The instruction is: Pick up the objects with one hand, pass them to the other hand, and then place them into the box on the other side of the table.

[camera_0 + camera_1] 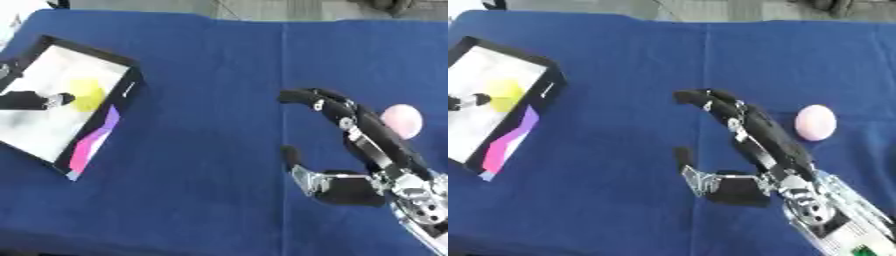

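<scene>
- Your right hand (750, 165) hangs over the blue table (623, 190), fingers and thumb spread in a wide curve, holding nothing.
- The pale pink ball (815, 122) lies on the table just right of that hand, apart from it.
- The box (61, 102) sits well left of the hand, a yellow object (86, 94) inside it.
- Your left hand (35, 100) reaches into the box beside the yellow object; I cannot tell its finger state.

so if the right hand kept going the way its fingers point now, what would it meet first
Probably nothing soon. The right hand is open, its fingers aimed left across the bare blue tablecloth. The pink ball lies behind it, to its right. The box sits farther left and higher in the view, seemingly off that line; depth is unclear.
</scene>
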Robot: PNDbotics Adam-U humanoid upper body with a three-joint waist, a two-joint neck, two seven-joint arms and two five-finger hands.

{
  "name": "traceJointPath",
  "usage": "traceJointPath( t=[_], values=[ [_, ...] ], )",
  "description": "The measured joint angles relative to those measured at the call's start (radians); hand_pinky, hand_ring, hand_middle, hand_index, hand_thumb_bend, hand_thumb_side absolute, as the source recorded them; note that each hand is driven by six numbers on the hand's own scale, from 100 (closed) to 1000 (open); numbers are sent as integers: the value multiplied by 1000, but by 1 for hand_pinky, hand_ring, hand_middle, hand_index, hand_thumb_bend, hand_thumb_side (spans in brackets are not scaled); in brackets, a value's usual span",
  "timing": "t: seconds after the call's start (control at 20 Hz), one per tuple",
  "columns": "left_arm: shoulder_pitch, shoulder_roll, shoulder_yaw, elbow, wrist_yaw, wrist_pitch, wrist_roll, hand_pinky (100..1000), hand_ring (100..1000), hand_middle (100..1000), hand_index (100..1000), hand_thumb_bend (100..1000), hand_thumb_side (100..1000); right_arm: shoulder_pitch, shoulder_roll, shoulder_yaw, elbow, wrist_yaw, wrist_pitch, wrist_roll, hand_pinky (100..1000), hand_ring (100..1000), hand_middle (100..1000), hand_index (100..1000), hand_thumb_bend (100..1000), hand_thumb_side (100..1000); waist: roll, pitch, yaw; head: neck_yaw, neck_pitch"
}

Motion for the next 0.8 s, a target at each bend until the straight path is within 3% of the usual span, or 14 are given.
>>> traceJointPath(
  t=[0.05,0.1,0.15,0.2,0.3,0.45,0.6,0.8],
  values=[
    [0,-2,3,0,-2,2,-2,871,852,793,984,701,598,0,0,0,0,0,0,0,904,866,809,920,100,374,1,0,0,-3,0],
    [0,-2,4,0,-3,3,-3,855,829,766,961,597,578,0,0,0,0,0,-1,-1,904,866,808,920,100,373,2,0,0,-6,1],
    [0,-2,8,-1,-1,4,-1,842,810,749,940,488,565,1,0,0,0,-1,-2,-2,904,866,808,920,100,372,2,0,0,-9,1],
    [0,-3,12,-5,7,7,5,814,773,722,887,298,572,1,0,-1,0,-2,-2,-3,904,866,808,919,100,364,2,0,0,-14,2],
    [0,-5,27,-32,52,12,38,795,735,695,846,208,688,8,0,-6,0,-5,-6,-8,905,867,809,918,100,346,2,-1,0,-35,6],
    [11,-10,46,-108,178,10,122,779,687,672,834,174,893,18,-15,-28,0,-7,-23,-29,903,866,807,913,100,318,1,-6,-5,-82,17],
    [36,-11,72,-197,337,-2,249,754,652,656,847,144,939,42,-50,-66,0,-10,-42,-49,903,863,802,907,100,331,0,-15,-15,-127,32],
    [100,-39,119,-312,642,-89,481,774,714,758,917,170,969,98,-115,-136,0,-19,-54,-18,912,878,817,918,100,384,-9,-24,-36,-168,42]
  ],
)
